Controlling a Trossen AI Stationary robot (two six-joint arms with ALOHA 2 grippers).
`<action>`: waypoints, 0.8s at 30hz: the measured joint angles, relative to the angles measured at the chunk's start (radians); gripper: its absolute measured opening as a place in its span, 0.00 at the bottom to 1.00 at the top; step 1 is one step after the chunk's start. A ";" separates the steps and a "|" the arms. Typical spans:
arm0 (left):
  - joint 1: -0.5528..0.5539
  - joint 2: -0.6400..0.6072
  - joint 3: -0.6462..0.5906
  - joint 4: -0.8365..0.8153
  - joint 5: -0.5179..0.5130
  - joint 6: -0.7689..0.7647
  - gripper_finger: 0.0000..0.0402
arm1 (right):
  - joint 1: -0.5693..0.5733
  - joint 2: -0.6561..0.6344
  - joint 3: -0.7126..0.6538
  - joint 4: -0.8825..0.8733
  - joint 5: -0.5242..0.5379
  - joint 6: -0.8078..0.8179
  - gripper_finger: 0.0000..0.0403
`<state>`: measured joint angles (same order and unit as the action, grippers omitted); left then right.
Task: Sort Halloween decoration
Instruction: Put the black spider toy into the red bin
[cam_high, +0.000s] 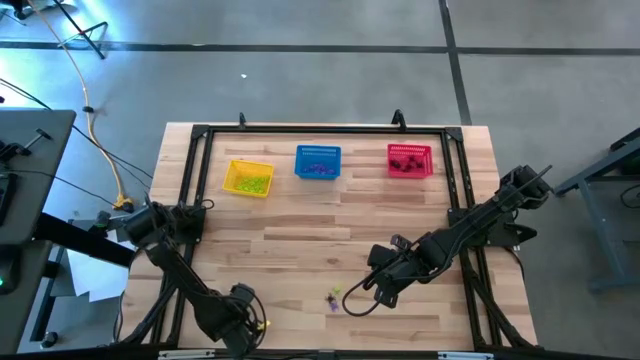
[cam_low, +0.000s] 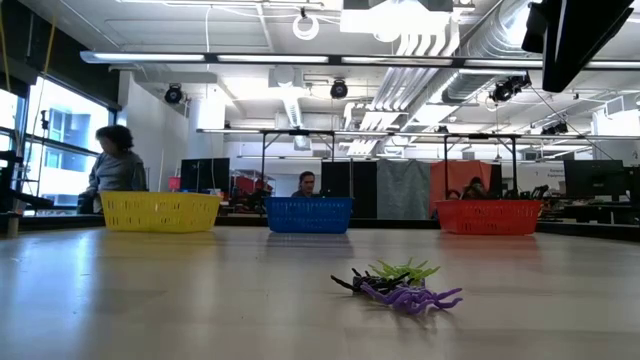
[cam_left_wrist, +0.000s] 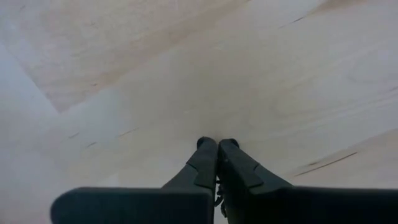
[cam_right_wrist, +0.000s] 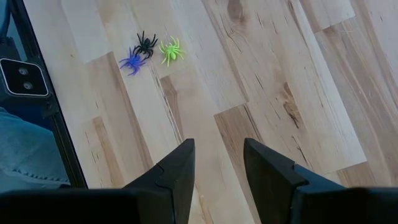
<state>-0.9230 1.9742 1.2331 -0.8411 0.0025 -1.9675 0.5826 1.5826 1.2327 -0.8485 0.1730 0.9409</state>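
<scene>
Three spiders on table: purple (cam_right_wrist: 131, 61), black (cam_right_wrist: 145, 42), yellow-green (cam_right_wrist: 170, 50), three baskets

Light wooden table (cam_high: 300, 225), yellow basket (cam_high: 248, 178), blue basket (cam_high: 318, 162), red basket (cam_high: 409, 160), three spider trinkets (cam_high: 333, 297)

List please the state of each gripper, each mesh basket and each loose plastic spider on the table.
Left gripper: shut, empty.
Right gripper: open, empty.
Yellow mesh basket: upright, holding trinkets.
Blue mesh basket: same.
Red mesh basket: same.
Purple spider, black spider, yellow-green spider: loose on table.
</scene>
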 joint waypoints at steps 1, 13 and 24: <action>0.000 -0.010 0.000 0.004 -0.017 0.000 0.00 | 0.000 0.000 0.000 0.000 0.000 0.000 0.33; 0.073 -0.168 -0.003 0.011 -0.484 0.160 0.00 | 0.000 0.000 0.000 0.000 0.000 0.000 0.33; 0.193 -0.271 -0.001 0.245 -0.987 0.684 0.00 | 0.000 0.000 0.000 -0.008 0.011 -0.112 0.33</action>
<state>-0.7300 1.7027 1.2324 -0.5963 -0.9845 -1.2832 0.5823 1.5826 1.2327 -0.8565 0.1837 0.8288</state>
